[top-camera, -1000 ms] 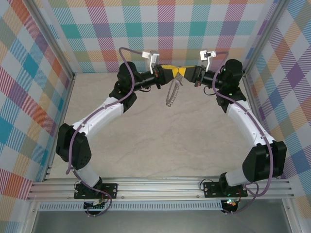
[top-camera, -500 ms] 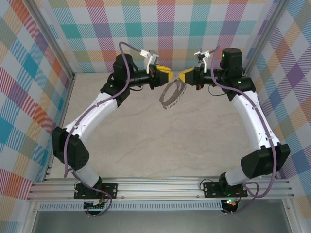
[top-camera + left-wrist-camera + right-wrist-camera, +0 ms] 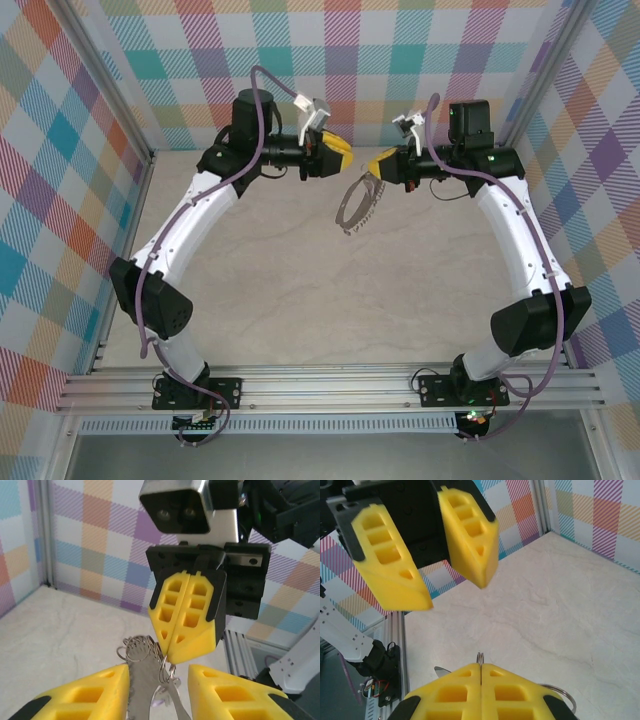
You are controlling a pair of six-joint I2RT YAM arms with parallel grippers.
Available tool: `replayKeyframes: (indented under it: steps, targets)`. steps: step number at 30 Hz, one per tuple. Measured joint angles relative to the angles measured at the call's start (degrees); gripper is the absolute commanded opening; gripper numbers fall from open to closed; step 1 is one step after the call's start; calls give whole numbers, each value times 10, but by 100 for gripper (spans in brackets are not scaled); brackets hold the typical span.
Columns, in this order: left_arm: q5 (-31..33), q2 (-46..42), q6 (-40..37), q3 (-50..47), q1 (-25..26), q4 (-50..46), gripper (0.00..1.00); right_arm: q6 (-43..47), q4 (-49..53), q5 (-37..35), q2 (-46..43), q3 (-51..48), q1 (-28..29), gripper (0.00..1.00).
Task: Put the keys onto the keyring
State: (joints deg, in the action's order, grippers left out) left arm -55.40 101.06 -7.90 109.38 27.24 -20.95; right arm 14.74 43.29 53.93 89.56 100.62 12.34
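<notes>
keyring [image 3: 354,206] under R end effector [image 3: 377,165] | L end effector [image 3: 340,156] left, apart | prob. clear of table [image 3: 300,290]

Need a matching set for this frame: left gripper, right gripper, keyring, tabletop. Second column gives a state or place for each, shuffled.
Things:
1. left gripper, yellow fingers
2. right gripper, yellow fingers
3. large grey metal oval keyring
4. pale marbled table

States and places:
A. dangling in the air from yellow fingertips
B. jaws apart
C. lying under both arms
D. shut on the ring's top

Pairs: 1-B, 2-D, 3-A, 4-C
</notes>
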Motion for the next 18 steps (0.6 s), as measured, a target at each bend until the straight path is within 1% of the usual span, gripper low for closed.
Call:
replayKeyframes:
  steps: [4,8,18]
  targets:
    - [-12,23,-25,26,4,-50,35,8,8,7,0,0,0,0]
    - [-22,38,-38,41,12,-77,35,8,12,12,0,0,0,0]
    - [-34,52,-47,68,22,-94,34,8,12,17,0,0,1,0]
